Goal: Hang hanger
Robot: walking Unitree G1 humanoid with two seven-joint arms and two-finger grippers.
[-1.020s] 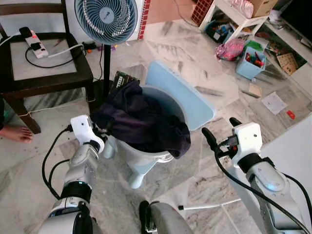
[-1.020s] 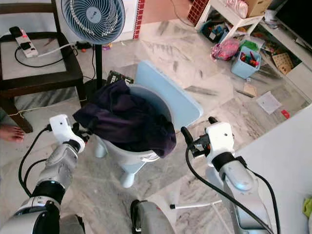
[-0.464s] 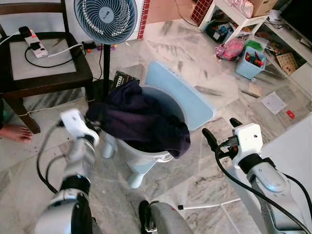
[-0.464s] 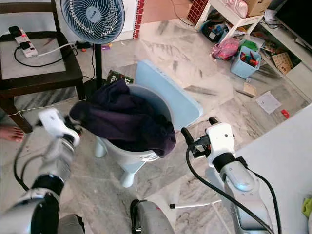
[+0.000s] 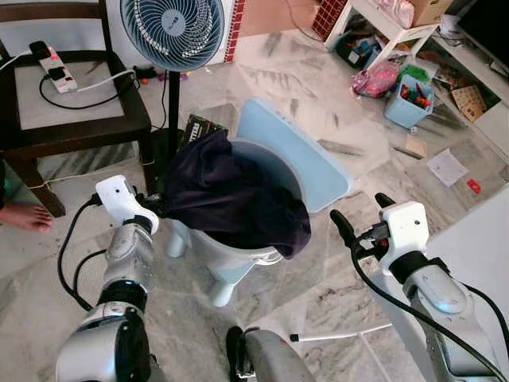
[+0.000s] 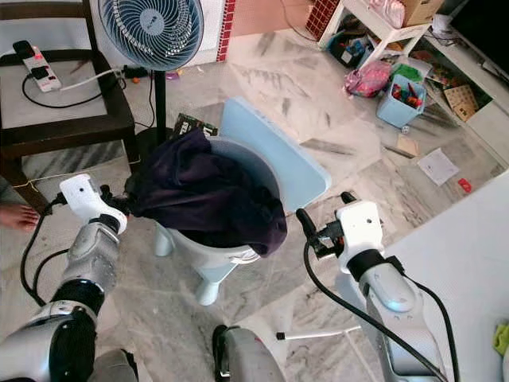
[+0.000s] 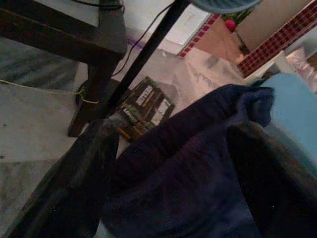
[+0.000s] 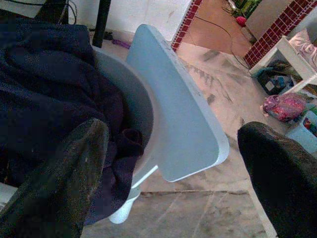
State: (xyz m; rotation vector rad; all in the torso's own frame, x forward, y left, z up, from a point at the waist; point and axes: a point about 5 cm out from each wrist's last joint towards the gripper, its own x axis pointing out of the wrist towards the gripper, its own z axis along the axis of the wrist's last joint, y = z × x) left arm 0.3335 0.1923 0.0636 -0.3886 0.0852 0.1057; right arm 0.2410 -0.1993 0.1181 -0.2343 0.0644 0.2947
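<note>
A dark navy garment (image 5: 231,195) lies heaped in a pale blue tub (image 5: 238,259) and spills over its rim. The tub's flat blue lid (image 5: 294,155) leans behind it. My left gripper (image 5: 159,208) is at the garment's left edge. In the left wrist view the fingers (image 7: 96,153) stand apart with the cloth (image 7: 188,163) between them, so it is open. My right gripper (image 5: 356,205) hovers to the right of the tub, open and holding nothing. Its fingers (image 8: 59,183) frame the tub and lid.
A standing fan (image 5: 173,32) and a dark wooden chair (image 5: 79,119) with a power strip stand behind the tub. A person's bare foot (image 5: 24,216) rests at the far left. A white surface (image 5: 477,247) is at my right, and toy clutter (image 5: 409,95) beyond.
My left wrist has moved slightly left from beside the tub, and the garment's left edge shifted with it. The right arm has stayed still.
</note>
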